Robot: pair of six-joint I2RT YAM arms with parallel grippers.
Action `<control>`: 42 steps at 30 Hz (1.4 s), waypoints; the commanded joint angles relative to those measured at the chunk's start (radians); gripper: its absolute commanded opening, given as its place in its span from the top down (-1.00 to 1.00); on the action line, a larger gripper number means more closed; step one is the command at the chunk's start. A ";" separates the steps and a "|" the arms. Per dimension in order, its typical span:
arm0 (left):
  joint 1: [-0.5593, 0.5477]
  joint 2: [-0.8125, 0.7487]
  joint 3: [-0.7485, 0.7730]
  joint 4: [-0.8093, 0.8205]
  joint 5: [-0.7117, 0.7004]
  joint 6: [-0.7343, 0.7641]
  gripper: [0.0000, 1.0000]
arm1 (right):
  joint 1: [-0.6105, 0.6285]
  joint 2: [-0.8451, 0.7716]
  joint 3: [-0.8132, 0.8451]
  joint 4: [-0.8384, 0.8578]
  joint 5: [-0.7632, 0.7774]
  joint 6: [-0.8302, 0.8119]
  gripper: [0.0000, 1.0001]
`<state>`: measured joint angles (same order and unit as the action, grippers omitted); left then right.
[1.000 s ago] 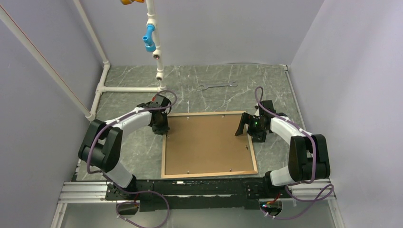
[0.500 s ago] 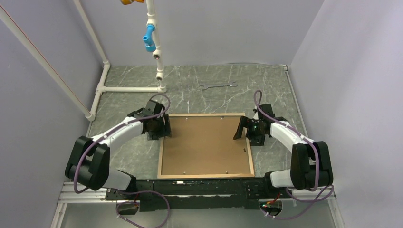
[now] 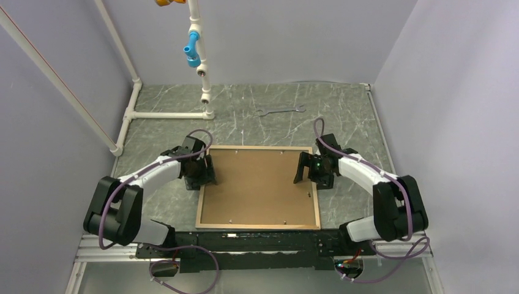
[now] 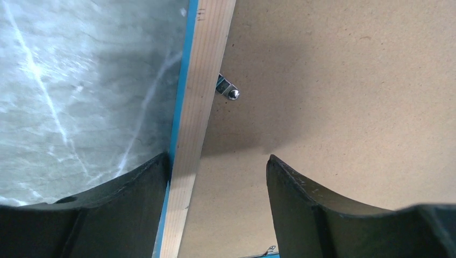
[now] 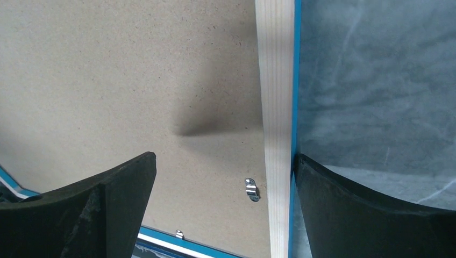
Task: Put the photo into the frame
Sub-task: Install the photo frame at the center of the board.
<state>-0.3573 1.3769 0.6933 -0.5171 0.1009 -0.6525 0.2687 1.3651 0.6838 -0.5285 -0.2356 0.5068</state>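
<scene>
though the frame (image 4: 194, 123) hides its front, left gripper (image 4: 218, 157) and right gripper (image 5: 226, 156) straddle its rails, open, empty.

Dark grey marbled tabletop (image 3: 257, 122), white veining. Plain pale lilac walls (image 3: 294, 37) behind and on both sides. White PVC pipe frame (image 3: 165, 114) far left, blue fitting (image 3: 192, 49) on upright. Wrench (image 3: 280, 111) lying near back wall. Even, soft light.

We cannot see beneath the backing board (image 3: 257, 187), so whatever the frame (image 3: 257, 226) holds is hidden from us. Each wrist view cuts off most of the frame.
</scene>
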 commanded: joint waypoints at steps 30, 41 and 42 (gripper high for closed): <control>0.086 -0.196 -0.021 -0.133 -0.137 -0.059 -0.48 | 0.194 -0.020 0.059 -0.098 0.170 0.025 -0.99; 0.086 -0.163 -0.046 -0.072 -0.097 -0.027 -0.45 | 0.276 0.015 0.074 -0.114 0.359 0.055 -0.81; 0.087 -0.166 -0.049 -0.068 -0.095 -0.026 -0.45 | 0.276 0.020 0.073 -0.112 0.368 0.053 -0.79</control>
<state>-0.2687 1.2224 0.6544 -0.6270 -0.0181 -0.6937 0.5354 1.3678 0.7395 -0.6258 0.0319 0.5472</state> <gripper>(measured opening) 0.727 0.911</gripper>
